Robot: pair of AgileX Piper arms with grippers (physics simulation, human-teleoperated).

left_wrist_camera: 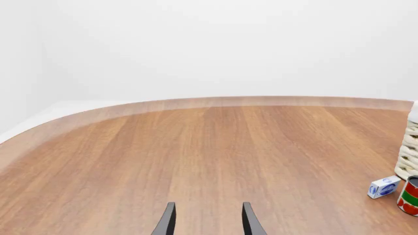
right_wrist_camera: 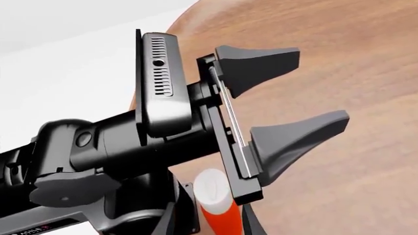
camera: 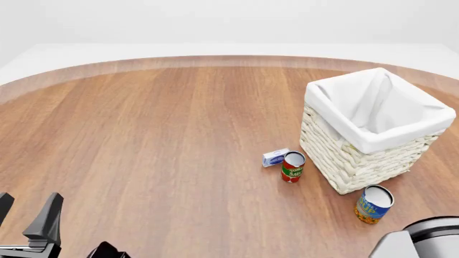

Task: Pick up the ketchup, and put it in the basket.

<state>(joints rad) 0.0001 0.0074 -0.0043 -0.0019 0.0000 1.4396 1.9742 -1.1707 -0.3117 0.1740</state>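
Wooden table [camera: 143, 140], unfilled basket [camera: 344, 161]

The left arm [right_wrist_camera: 124, 147] is matte black with rounded, cylindrical joint housings, and a flat dark-grey box with a column of slotted vents and a small round hole [right_wrist_camera: 162, 83] is fixed just behind its gripper rail. From that thin, metal-edged rail stand two dark-grey wedge-shaped fingers [right_wrist_camera: 258, 63], broad at the rail and tapering to blunt tips, and faint pale lettering marks the lowest housing. The right arm [camera: 427, 239] shows only a light-grey body with a dark rounded collar, close to the orange-and-blue can [camera: 373, 204] on the counter.
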